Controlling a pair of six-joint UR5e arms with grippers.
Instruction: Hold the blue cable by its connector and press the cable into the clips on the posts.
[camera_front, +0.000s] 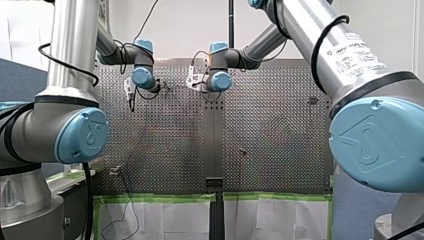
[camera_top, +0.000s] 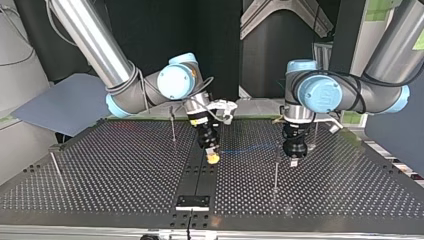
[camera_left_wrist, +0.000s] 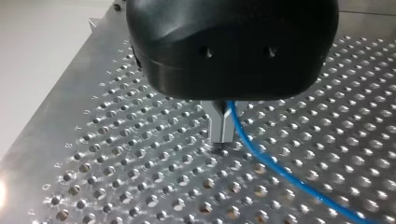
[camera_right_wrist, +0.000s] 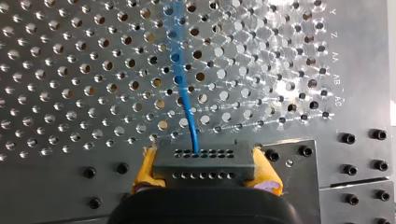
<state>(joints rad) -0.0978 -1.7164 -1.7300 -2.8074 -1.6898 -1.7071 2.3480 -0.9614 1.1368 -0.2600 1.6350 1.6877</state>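
My right pincer (camera_right_wrist: 206, 171) clamps its yellow pads (camera_right_wrist: 267, 176) on the black connector (camera_right_wrist: 205, 158), low over the tabletop's (camera_right_wrist: 70, 70) middle. The blue cable (camera_right_wrist: 180, 70), thin, glossy, likely light and floppy, runs across to my left pincer (camera_left_wrist: 222, 130), pinched narrow on it. Best gripped at the rigid connector, I'd say.

Between the jaws sits a matt black connector (camera_right_wrist: 205, 163), its blue cable (camera_right_wrist: 185, 107) smooth, the perforated metal table (camera_right_wrist: 70, 70) shiny.

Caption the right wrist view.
Right gripper clamps the connector in yellow pads; blue cable runs ahead over the table.
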